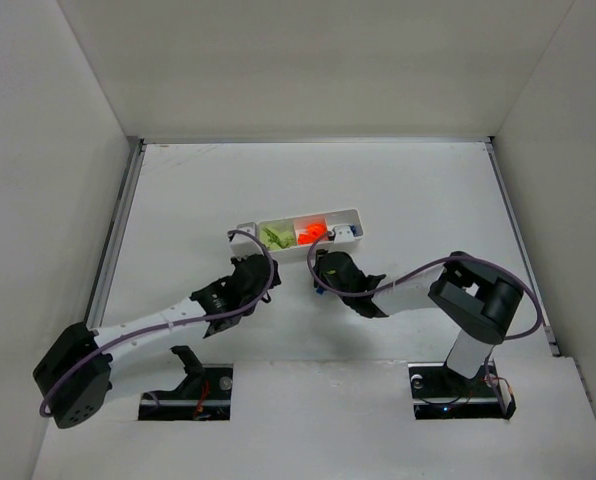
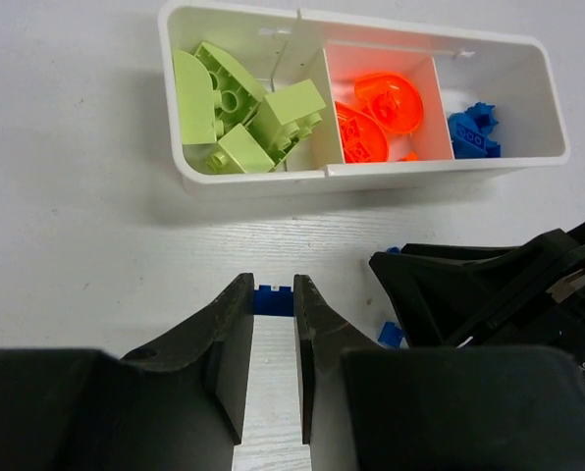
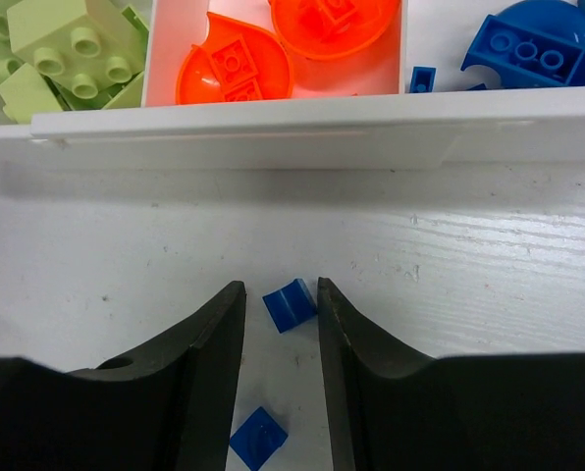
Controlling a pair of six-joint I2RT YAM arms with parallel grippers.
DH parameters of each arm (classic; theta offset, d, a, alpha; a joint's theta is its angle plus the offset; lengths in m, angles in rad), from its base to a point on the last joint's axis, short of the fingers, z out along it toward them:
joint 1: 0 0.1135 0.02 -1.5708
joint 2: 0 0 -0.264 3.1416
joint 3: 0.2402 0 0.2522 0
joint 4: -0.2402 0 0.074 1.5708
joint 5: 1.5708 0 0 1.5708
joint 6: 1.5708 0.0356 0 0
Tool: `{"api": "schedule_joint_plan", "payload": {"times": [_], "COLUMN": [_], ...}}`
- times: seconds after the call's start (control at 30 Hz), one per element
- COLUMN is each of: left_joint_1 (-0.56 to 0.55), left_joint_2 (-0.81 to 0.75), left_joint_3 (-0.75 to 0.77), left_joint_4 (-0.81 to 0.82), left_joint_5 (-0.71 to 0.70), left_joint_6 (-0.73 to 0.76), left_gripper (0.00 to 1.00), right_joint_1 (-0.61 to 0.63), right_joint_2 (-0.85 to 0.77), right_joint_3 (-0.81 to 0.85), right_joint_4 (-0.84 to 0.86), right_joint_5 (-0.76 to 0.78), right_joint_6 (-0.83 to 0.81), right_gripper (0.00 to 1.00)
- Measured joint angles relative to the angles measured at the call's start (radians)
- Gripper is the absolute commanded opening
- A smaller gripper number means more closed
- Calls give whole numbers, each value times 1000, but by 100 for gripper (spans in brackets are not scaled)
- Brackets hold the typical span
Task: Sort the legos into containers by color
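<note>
The white tray [image 2: 371, 169] holds lime green legos [image 2: 239, 113] in its left container, orange ones [image 2: 376, 113] in the middle and blue ones [image 2: 472, 132] on the right. My left gripper [image 2: 273, 292] is shut on a small blue lego [image 2: 273, 301] at its fingertips, raised over the table in front of the tray. My right gripper [image 3: 281, 294] straddles another blue lego [image 3: 291, 304] lying on the table. That lego touches the right finger, with a gap to the left finger. A second loose blue lego [image 3: 258, 439] lies nearer to me between the fingers.
The tray's front wall [image 3: 273, 137] stands just ahead of the right gripper. Both grippers sit close together before the tray [image 1: 356, 214], the left gripper [image 1: 250, 268] and the right gripper [image 1: 321, 278] almost side by side. White walls enclose the table.
</note>
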Motion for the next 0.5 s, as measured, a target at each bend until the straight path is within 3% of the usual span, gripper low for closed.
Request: {"api": "schedule_joint_plan", "payload": {"times": [0.27,0.5], "left_joint_1": [21,27], "left_joint_2": [-8,82], "left_joint_3": [26,108], "left_joint_4": [-26,-21], "left_joint_5": [38,61], "left_joint_6": [-1,1], "left_gripper": [13,13], "right_joint_1": [11,31], "right_joint_2": [0,0], "right_joint_3": [0,1], "right_joint_4": [-5,-23], "right_joint_5": [12,51], "right_joint_6": [1,1], "right_gripper": [42,27]}}
